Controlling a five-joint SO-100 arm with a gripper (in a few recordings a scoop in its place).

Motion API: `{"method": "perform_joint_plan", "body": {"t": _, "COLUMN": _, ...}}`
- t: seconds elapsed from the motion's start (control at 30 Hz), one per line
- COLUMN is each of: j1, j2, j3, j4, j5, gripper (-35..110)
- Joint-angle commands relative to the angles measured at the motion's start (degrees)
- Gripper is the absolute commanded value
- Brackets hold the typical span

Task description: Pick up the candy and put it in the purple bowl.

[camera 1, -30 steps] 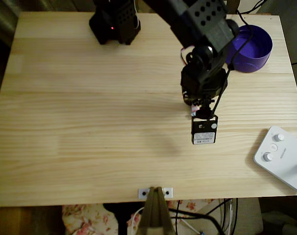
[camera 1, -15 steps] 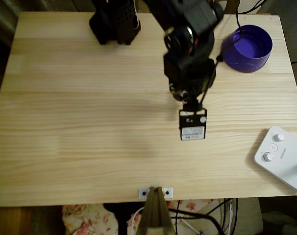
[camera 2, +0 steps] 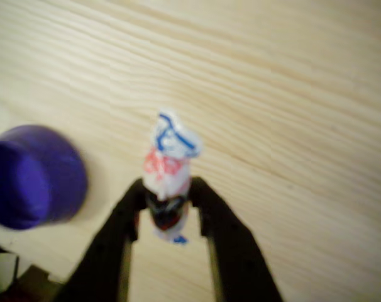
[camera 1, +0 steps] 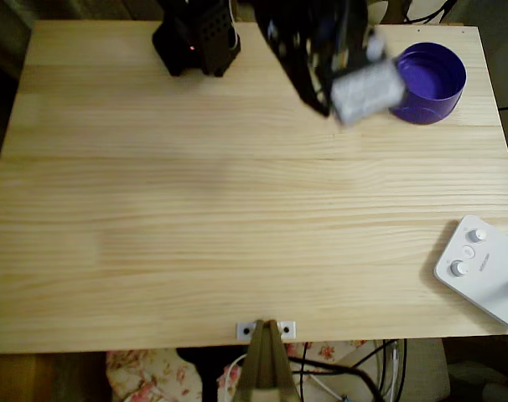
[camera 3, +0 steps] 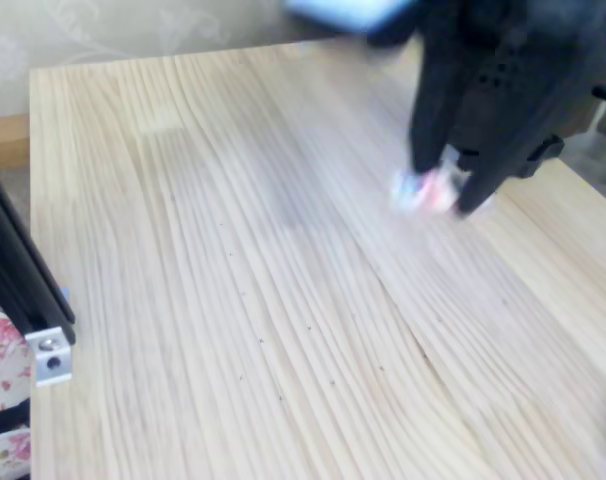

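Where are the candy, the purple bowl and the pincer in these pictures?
candy (camera 2: 168, 173): wrist view, on the pinkish-white wrapper's middle.
purple bowl (camera 1: 438, 107): overhead view, on its outer wall nearest the camera.
pincer (camera 2: 168, 192): wrist view, midway between the fingertips, which are shut on the candy.

A home: pine table (camera 1: 153, 209), patterned wallpaper (camera 3: 133, 25), floral fabric (camera 1: 153, 373) below

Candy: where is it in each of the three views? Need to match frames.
Overhead view: I cannot make it out; the blurred arm covers the area left of the purple bowl.
Wrist view: candy at centre, pinched between the end effector fingers, wrapper end sticking up.
Fixed view: blurred pink-and-blue blob at upper right, at the arm's tip.
Shared landmark: the light wooden table; the bowl also sits at the wrist view's left edge.
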Motion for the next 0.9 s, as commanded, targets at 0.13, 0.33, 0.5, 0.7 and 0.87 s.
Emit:
{"method": "perform_joint_plan", "body": {"t": 0.13, "j1": -11.43, "j2": 23.64, "j3": 6.94, "j4": -5.89, "j5": -2.72, "gripper": -1}}
{"method": "perform_joint_plan", "body": {"t": 0.33, "j1": -20.04, "j2": 25.66, "j3": 9.76, "j4": -14.06, "j5": -8.0, "gripper": -1}}
{"method": "perform_joint_plan", "body": {"t": 0.5, "j1": -26.89, "j2": 20.83, "j3": 10.37, "j4": -22.94, "j5": -16.17, "gripper": -1}}
{"method": "perform_joint_plan", "body": {"t": 0.7, "j1": -33.13, "j2": 11.07, "j3": 8.26, "j4": -31.38, "j5": -21.36, "gripper": -1}}
{"method": "perform_joint_plan", "body": {"t": 0.87, "j1": -34.72, "j2": -3.34, "j3": 1.85, "j4": -36.91, "j5": -19.95, "gripper": -1}}
